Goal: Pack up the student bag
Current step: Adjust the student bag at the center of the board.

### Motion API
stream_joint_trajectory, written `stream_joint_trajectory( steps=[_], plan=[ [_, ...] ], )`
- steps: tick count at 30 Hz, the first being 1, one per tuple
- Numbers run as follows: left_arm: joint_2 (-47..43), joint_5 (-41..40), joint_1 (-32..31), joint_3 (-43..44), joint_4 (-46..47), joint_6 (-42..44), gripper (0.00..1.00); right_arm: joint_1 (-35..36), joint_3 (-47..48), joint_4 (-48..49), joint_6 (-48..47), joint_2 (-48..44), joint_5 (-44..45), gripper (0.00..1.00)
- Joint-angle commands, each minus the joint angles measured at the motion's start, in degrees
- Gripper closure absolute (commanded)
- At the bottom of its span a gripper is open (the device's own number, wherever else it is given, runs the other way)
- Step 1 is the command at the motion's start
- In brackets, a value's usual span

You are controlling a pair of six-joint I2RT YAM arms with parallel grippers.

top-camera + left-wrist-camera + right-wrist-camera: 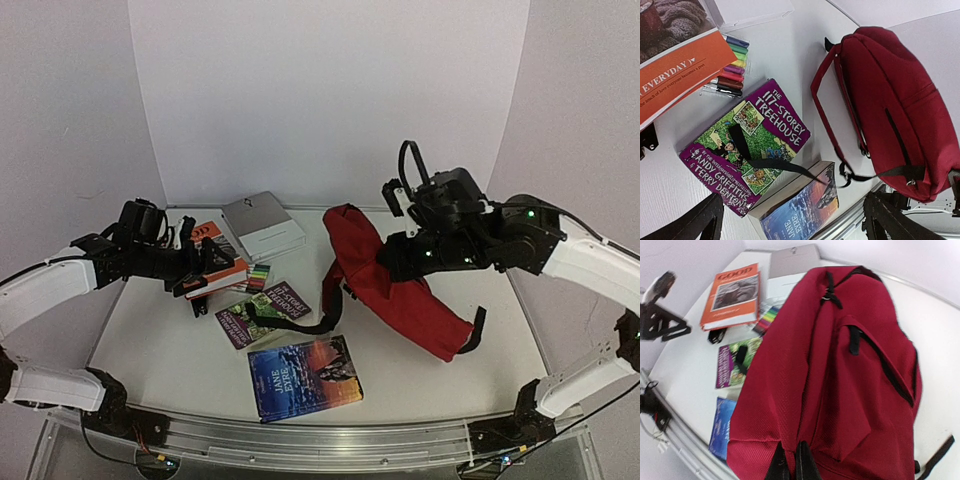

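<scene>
The student bag [405, 290], a red backpack with black straps and zippers, is held up over the centre right of the table, zipped shut as far as I can see. It also shows in the left wrist view [900, 110] and the right wrist view [840, 370]. My right gripper [393, 262] [790, 465] is shut on a fold of the bag's red fabric. My left gripper [195, 277] [795, 220] is wide open and empty, hovering above the books at the left. One black strap [765, 162] lies across the purple Treehouse book [262, 312].
A Jane Eyre book [305, 377] lies near the front edge. An orange book [215, 260] sits at the left beside a pack of markers [258, 275]. A grey-white box [262, 226] stands at the back. The metal rail [330, 440] runs along the near edge.
</scene>
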Motion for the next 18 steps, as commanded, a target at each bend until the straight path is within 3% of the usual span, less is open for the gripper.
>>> stream_joint_trajectory(
  steps=[1,6,7,9,12,14,18],
  plan=[
    [2.0,1.3,-1.6,0.8,5.9,-2.4,0.02,3.3,-8.9,7.2,-1.3,-3.4,-18.4,1.00],
    [5.7,0.7,-5.6,2.0,9.3,-3.9,0.02,10.8,-19.3,16.4,4.5,-1.2,-26.0,1.00],
    [6.3,0.5,-6.4,2.4,9.7,-3.9,0.02,11.4,-20.4,16.6,4.9,-0.7,-26.2,0.89],
    [8.2,0.1,-8.1,3.0,10.4,-4.2,0.02,11.6,-21.1,16.3,5.6,-0.6,-24.8,0.49],
    [11.3,-0.4,-11.2,3.5,11.8,-5.0,0.01,11.6,-18.4,15.5,6.7,-2.0,-18.7,0.18],
    [13.2,-1.1,-13.0,3.5,12.9,-5.9,0.01,11.4,-16.0,15.1,7.4,-2.0,-13.8,0.07],
    [16.5,-2.0,-16.3,2.3,17.8,-9.2,0.02,9.4,-13.2,14.7,8.9,1.8,-8.2,0.10]
  ],
)
